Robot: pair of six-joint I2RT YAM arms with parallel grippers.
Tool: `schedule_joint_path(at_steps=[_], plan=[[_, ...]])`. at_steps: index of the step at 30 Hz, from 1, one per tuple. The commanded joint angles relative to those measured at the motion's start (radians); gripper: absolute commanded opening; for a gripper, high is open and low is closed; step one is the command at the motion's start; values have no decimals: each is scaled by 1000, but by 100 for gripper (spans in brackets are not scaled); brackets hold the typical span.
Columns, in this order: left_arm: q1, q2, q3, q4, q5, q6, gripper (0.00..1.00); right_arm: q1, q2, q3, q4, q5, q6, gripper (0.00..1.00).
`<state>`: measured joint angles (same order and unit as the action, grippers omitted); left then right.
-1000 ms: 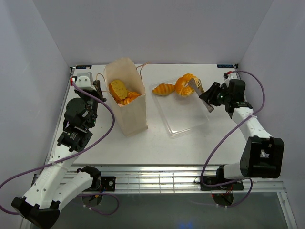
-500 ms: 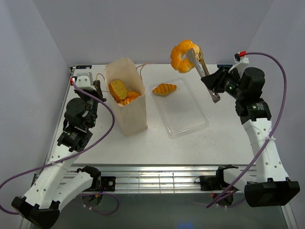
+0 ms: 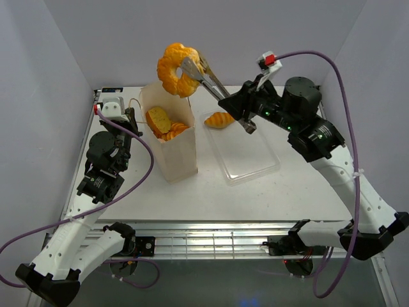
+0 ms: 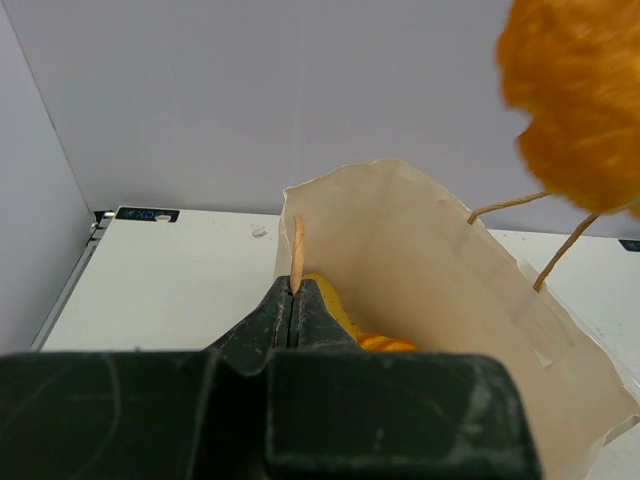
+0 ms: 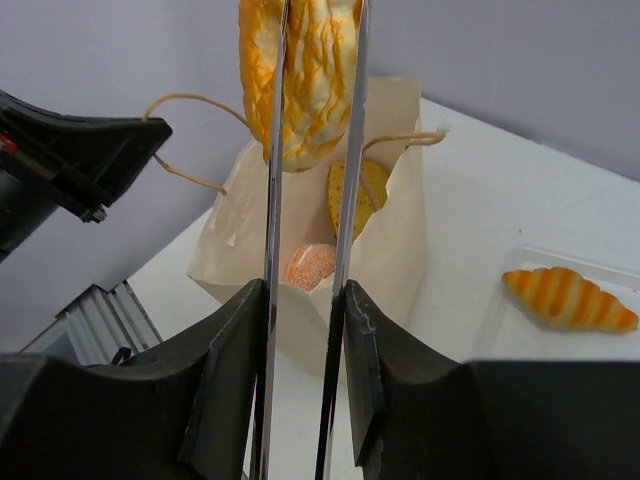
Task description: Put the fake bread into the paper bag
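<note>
Ring pastry [image 3: 167, 73] in tongs [image 3: 209, 80], earlier over tray [image 3: 255, 163], now over paper bag [image 3: 179, 153].

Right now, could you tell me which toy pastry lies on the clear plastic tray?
The golden striped croissant, at the tray's far corner. The big orange ring hangs in metal tongs above the tan paper bag; the others sit inside it.
</note>
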<state>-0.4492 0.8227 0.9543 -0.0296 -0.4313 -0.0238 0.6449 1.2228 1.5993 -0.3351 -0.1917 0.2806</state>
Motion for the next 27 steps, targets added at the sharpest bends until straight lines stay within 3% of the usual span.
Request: schedule_joint_path(at_steps=[1, 3, 9, 19, 22, 23, 27], plan=[[-6, -11, -8, 7, -9, -5, 0, 106, 61, 86, -7, 185, -61, 8], [-6, -13, -8, 8, -9, -5, 0, 156, 113, 122, -27, 321, -101, 8], [-6, -17, -6, 8, -7, -5, 0, 278, 222, 205, -51, 510, -159, 8], [-6, -23, -6, 7, -6, -5, 0, 329, 319, 231, -48, 621, -204, 9], [-6, -23, -6, 7, -4, -5, 0, 331, 322, 217, -35, 620, -213, 32], [-6, -25, -6, 7, -3, -5, 0, 329, 322, 217, -33, 615, -219, 46], [-6, -23, -5, 7, -3, -5, 0, 329, 323, 226, -35, 585, -221, 59]])
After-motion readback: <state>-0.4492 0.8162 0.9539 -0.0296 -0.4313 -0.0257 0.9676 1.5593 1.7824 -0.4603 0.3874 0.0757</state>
